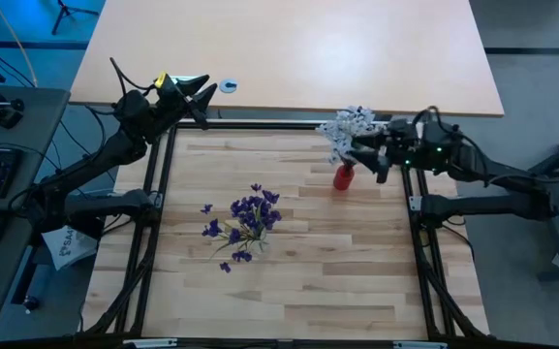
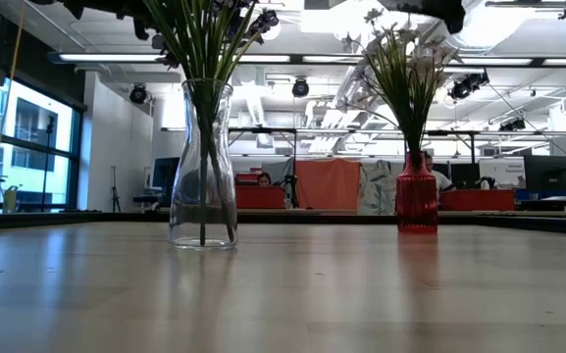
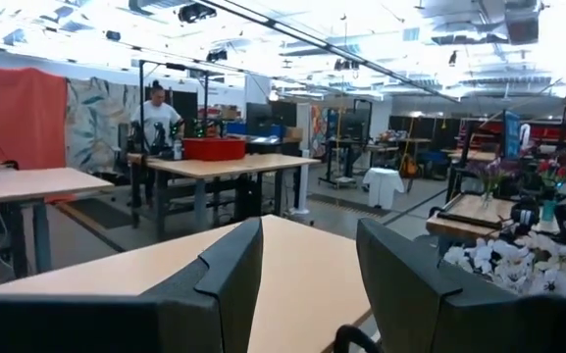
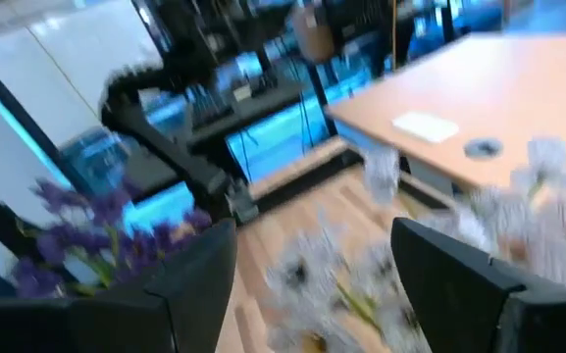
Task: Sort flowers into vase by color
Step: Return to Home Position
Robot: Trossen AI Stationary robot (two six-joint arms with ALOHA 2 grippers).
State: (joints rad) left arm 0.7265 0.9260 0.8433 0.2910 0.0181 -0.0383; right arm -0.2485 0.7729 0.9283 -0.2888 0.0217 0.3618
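Hovering beside the red vase (image 1: 344, 177), and any pull-back should probably go away from the upright stems.
High view: the right gripper (image 1: 361, 153), the nearer one, hangs just beside the white flowers (image 1: 349, 126) standing in that vase; the left gripper (image 1: 201, 100) waits at the far-left corner. Low view: the red vase stands upright, apart from the clear vase (image 2: 202, 167) of purple flowers (image 1: 248, 215). Wrist views: both grippers' fingers are apart and empty.

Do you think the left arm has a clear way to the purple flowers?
Probably yes: the left gripper, open at the far edge of the table, has bare wood between it and the purple flowers; the right gripper is by the red vase.
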